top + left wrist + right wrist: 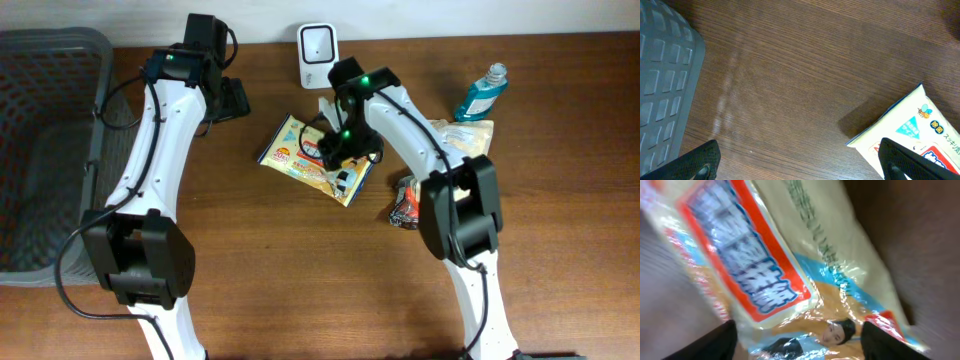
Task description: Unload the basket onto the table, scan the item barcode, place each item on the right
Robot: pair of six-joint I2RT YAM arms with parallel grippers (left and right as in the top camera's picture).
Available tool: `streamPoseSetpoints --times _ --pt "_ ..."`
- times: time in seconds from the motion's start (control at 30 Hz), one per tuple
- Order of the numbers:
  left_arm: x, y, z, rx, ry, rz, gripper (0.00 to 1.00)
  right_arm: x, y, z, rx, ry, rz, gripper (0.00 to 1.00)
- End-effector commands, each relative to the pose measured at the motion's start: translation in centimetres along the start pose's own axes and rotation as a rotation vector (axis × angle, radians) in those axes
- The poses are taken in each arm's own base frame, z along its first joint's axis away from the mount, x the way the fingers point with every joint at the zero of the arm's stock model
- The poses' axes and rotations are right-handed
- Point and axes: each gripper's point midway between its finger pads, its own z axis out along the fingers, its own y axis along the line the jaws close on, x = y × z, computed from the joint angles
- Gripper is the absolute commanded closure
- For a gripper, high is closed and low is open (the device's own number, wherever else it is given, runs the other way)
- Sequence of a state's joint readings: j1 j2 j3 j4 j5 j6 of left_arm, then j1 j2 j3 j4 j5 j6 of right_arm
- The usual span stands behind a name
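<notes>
1. Check the right gripper (799, 342). Its fingers stand apart, one at each lower corner of the wrist view, directly over the snack packet (790, 260). You cannot tell whether either pad touches the film.
2. Locate the packet. It lies flat on the table (300, 290), just in front of the white scanner (317, 42). No barcode shows in any view, so expect it on a hidden face.
3. Grip with care. The packet is a flat pillow of glossy, crinkled film, probably slippery and easy to buckle. Close on a sealed edge, not the puffed middle, and lift before turning. Hold the coded face square to the scanner window.
4. Keep the left gripper (800, 162) clear. Its fingers are spread wide with nothing between them, over bare wood beside the packet's pale corner.
5. Note the surroundings. The table is dark, matt wood grain. The basket (40, 150) at the left edge is grey lattice plastic.
</notes>
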State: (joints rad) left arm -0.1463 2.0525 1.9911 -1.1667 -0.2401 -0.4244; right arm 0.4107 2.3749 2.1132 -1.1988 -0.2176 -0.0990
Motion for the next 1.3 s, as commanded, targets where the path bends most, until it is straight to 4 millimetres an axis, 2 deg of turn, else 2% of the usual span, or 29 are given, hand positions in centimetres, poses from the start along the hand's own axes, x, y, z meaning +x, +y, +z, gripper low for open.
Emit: streamPoseSetpoints --times 0.0,0.07,0.13,0.23,0.3,0.57,0.73,0.83,0.93,1.0,1.1,1.17,1.23,1.27 --pt "0.6 0.0 0.9 -0.014 0.024 -0.004 0.01 -3.2 1.0 -4.4 0.026 -0.17 -0.048 0.11" --pt "0.6 0.0 0.9 -0.014 0.024 -0.005 0.01 -4.4 1.6 -3.9 0.011 -0.211 -0.103 0.07" --pt "0.6 0.0 0.9 -0.014 0.024 -0.004 0.01 -5.0 2.8 -3.0 -0.005 -0.225 -0.254 0.05" --pt "0.6 0.0 0.9 -0.014 0.024 -0.004 0.01 -4.7 4.5 -0.8 0.003 -0.19 -0.436 0.02" --pt "0.6 0.0 0.9 -0.014 0.024 -0.004 0.01 -4.4 4.9 0.6 0.027 -0.156 -0.474 0.01" --pt "0.6 -0.1 0.9 -0.013 0.024 -0.002 0.01 -3.1 3.3 5.2 0.049 -0.059 -0.457 0.01" --pt "0.6 -0.1 0.9 -0.013 0.023 -0.002 0.01 -2.5 2.5 6.2 0.077 -0.021 -0.45 0.09" --pt "0.6 -0.1 0.9 -0.013 0.024 -0.002 0.01 -2.5 2.1 6.2 0.101 -0.017 -0.442 0.2" --pt "0.6 -0.1 0.9 -0.013 0.024 -0.002 0.01 -2.6 2.1 6.2 0.105 -0.021 -0.415 0.47" --pt "0.6 -0.1 0.9 -0.013 0.024 -0.002 0.01 -2.8 1.9 6.0 0.117 -0.027 -0.37 0.61" --pt "0.6 -0.1 0.9 -0.013 0.024 -0.002 0.01 -3.4 1.4 5.4 0.153 -0.046 -0.301 0.75" --pt "0.6 -0.1 0.9 -0.013 0.024 -0.002 0.01 -4.3 0.4 4.4 0.221 -0.074 -0.219 0.9" --pt "0.6 -0.1 0.9 -0.013 0.024 -0.002 0.01 -5.3 -0.3 3.0 0.276 -0.116 -0.138 0.96" --pt "0.6 -0.1 0.9 -0.013 0.024 -0.002 0.01 -5.8 -0.4 2.3 0.289 -0.136 -0.111 0.96"
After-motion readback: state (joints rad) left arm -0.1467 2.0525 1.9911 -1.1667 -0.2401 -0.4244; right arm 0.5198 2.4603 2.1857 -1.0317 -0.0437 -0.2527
